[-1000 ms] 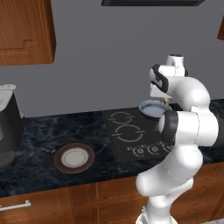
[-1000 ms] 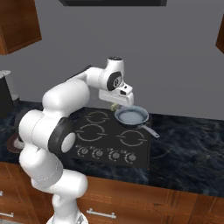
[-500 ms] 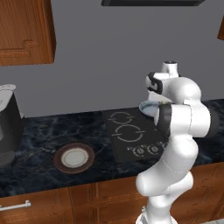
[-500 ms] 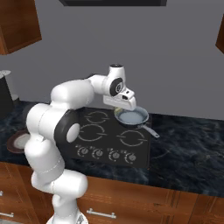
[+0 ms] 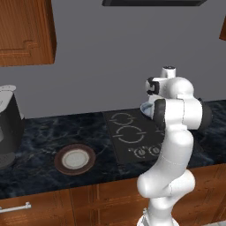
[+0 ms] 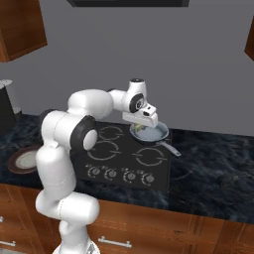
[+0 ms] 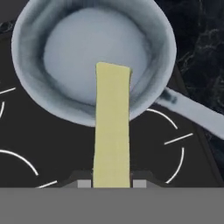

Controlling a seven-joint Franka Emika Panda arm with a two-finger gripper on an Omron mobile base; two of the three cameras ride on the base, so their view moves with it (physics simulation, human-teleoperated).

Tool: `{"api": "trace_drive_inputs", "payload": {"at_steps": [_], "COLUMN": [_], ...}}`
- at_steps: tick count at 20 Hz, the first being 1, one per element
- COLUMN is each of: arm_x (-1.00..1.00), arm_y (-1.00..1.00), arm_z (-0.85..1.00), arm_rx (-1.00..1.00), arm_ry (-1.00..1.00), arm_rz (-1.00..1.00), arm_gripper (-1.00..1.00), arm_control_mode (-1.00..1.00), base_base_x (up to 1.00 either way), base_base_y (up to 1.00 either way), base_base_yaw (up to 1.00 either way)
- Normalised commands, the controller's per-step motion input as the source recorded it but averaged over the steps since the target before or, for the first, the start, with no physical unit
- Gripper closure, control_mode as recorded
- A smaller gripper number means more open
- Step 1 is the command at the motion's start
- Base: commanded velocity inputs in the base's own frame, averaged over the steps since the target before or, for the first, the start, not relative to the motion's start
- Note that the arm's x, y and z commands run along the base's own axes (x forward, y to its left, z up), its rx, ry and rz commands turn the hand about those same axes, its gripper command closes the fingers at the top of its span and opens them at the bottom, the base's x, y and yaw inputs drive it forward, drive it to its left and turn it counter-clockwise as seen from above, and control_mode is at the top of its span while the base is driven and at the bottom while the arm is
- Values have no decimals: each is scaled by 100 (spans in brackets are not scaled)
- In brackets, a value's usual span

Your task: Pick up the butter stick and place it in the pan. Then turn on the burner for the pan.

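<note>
The butter stick (image 7: 112, 127), clamped between the pincer (image 7: 113, 183) tips, hangs above the pan (image 7: 94, 57), its far end over the pan's near rim. The pan sits on the back-right burner of the stove (image 6: 126, 155), toward the table's (image 6: 213, 173) rear edge. Released here, the stick could catch the rim and tip out onto the stove.

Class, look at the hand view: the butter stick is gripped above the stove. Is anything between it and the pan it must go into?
Nothing visible is in the way. The end effector holds the butter stick, whose far end already reaches over the rim of the pan. The inside of the pan looks bare.
</note>
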Motion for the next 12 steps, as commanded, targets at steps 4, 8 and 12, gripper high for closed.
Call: {"api": "trace_drive_inputs", "payload": {"at_steps": [4, 8, 12], "arm_x": [62, 54, 54], "arm_y": [-4, -15, -13], "arm_z": [-28, -30, -26], "arm_rx": [0, 0, 0], "arm_ry": [0, 0, 0], "arm_rz": [0, 0, 0], "arm_gripper": [100, 100, 100], "arm_control_mode": [-100, -100, -100], "base_base_x": [0, 0, 0], "base_base_y": [0, 0, 0], "base_base_yaw": [0, 0, 0]}}
